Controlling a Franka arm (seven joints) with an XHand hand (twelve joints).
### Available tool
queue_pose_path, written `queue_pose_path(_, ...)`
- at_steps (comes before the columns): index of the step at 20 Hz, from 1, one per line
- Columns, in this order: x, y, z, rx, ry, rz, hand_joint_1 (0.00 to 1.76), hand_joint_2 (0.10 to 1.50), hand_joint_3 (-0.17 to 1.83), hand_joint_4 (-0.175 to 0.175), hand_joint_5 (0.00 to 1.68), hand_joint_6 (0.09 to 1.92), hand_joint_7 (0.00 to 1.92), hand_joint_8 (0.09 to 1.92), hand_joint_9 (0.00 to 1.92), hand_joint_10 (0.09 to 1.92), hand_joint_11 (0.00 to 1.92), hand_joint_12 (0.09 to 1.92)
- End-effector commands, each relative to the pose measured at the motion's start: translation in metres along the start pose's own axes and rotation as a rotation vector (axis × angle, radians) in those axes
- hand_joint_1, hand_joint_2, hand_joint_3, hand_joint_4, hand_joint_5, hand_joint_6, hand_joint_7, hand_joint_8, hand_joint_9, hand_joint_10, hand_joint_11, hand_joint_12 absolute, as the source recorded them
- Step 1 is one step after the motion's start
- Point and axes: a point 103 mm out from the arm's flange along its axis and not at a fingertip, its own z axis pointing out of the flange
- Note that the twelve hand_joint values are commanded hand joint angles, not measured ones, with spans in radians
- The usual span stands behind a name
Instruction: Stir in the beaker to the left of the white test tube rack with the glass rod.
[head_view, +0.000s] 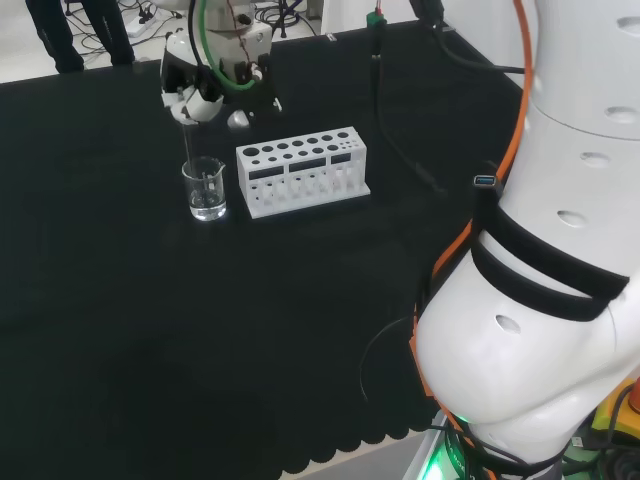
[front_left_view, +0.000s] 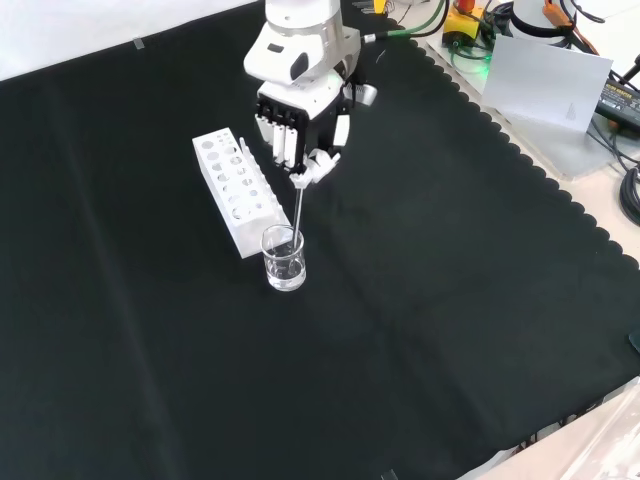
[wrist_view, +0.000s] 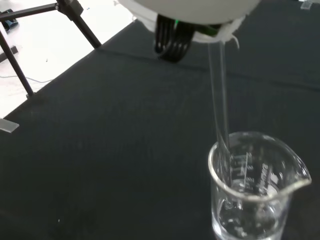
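The black and white robot hand (front_left_view: 300, 120) hangs above the small clear glass beaker (front_left_view: 284, 258), and its fingers are curled around the top end of the thin clear glass rod (front_left_view: 299, 210). The grip is at the very top, I think, so that the hand stays above the rim while the lower part of the rod goes inside.

In the wrist view the glass rod (wrist_view: 220, 105) enters the beaker (wrist_view: 252, 187) close to the wall on the side away from the spout, and its tip is well above the bottom. The rod is almost upright, with a small lean. The beaker seems to hold a little clear liquid; the level is hard to read.

In the head view the beaker (head_view: 205, 188) stands just beside the white plastic test tube rack (head_view: 302, 170), at about 9 o'clock from it, not touching. In the front view the same beaker is at about 5 o'clock from the rack's (front_left_view: 235, 180) near end.

Because the rack is so near, the stirring circle probably must stay small, otherwise the rod may push the light beaker against it.
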Motion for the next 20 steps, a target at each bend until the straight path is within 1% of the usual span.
queue_pose_path(1, -0.005, 0.019, 0.004, 0.015, -0.004, -0.010, 1.32, 0.66, 0.71, -0.175, 1.23, 0.49, 1.23, 1.05, 1.70, 0.70, 1.67, 0.78)
queue_pose_path(4, -0.012, 0.018, 0.004, 0.017, -0.011, -0.003, 1.32, 0.66, 0.71, -0.175, 1.23, 0.49, 1.23, 1.05, 1.70, 0.70, 1.67, 0.78)
queue_pose_path(8, -0.019, 0.010, 0.000, 0.012, -0.019, 0.004, 1.32, 0.66, 0.71, -0.175, 1.23, 0.49, 1.23, 1.05, 1.70, 0.70, 1.67, 0.78)
queue_pose_path(14, -0.010, -0.002, -0.008, 0.001, -0.025, -0.011, 1.32, 0.66, 0.71, -0.175, 1.23, 0.49, 1.23, 1.05, 1.70, 0.70, 1.67, 0.79)
queue_pose_path(17, -0.006, -0.004, -0.011, -0.002, -0.029, -0.016, 1.32, 0.66, 0.71, -0.175, 1.23, 0.49, 1.23, 1.05, 1.69, 0.70, 1.67, 0.79)
queue_pose_path(20, -0.006, -0.004, -0.011, -0.004, -0.025, -0.019, 1.32, 0.66, 0.71, -0.175, 1.23, 0.49, 1.23, 1.05, 1.69, 0.70, 1.67, 0.79)
